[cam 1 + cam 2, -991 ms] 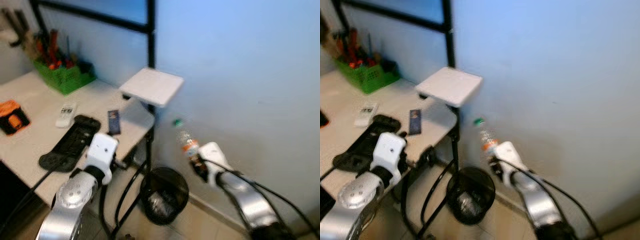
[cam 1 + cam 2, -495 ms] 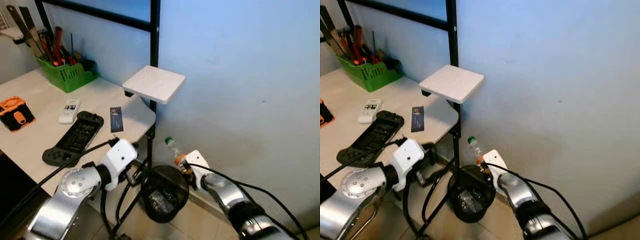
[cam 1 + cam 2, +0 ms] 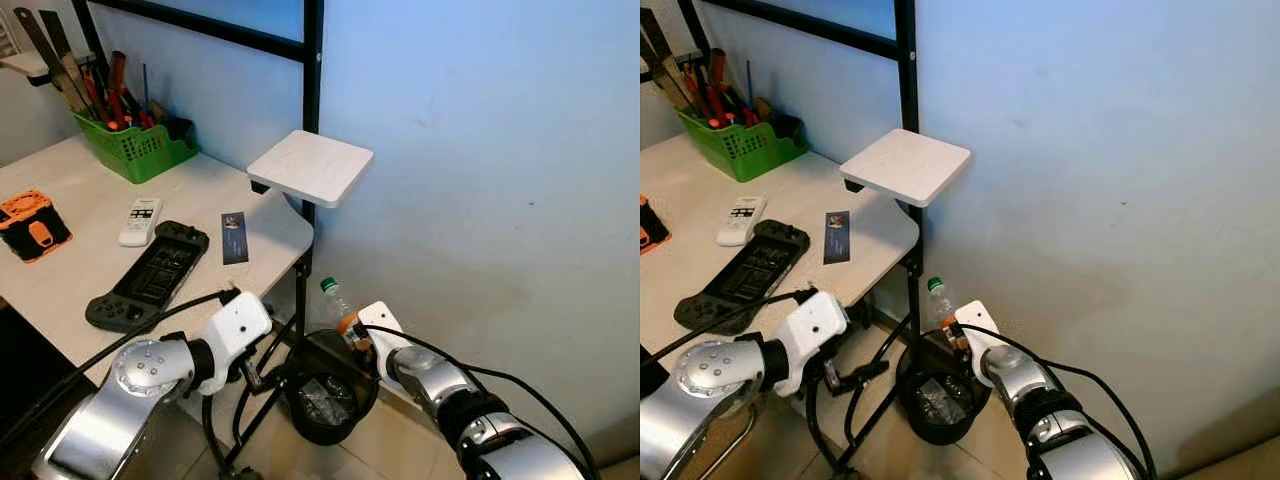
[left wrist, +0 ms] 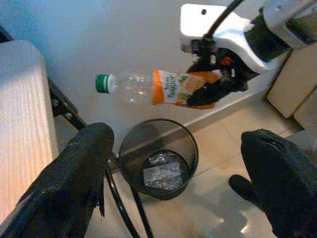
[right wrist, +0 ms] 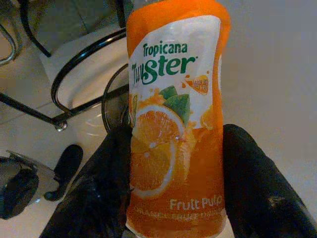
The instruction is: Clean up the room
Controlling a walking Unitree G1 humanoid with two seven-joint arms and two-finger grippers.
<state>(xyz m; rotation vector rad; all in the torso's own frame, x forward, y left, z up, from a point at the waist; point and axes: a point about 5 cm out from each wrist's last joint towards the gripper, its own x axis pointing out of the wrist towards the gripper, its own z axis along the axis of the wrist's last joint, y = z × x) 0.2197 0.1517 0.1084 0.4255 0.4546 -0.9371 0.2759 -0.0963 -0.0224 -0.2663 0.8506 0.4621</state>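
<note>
The right gripper (image 4: pixel 208 91) clamps a clear bottle (image 3: pixel 340 312) by its orange label, holding it above the black wire bin (image 3: pixel 328 388); its fingers (image 5: pixel 252 183) cover the label's edges. The left gripper (image 4: pixel 183 178) hangs spread wide beside the bin. What lies inside the bin is hard to make out.
</note>
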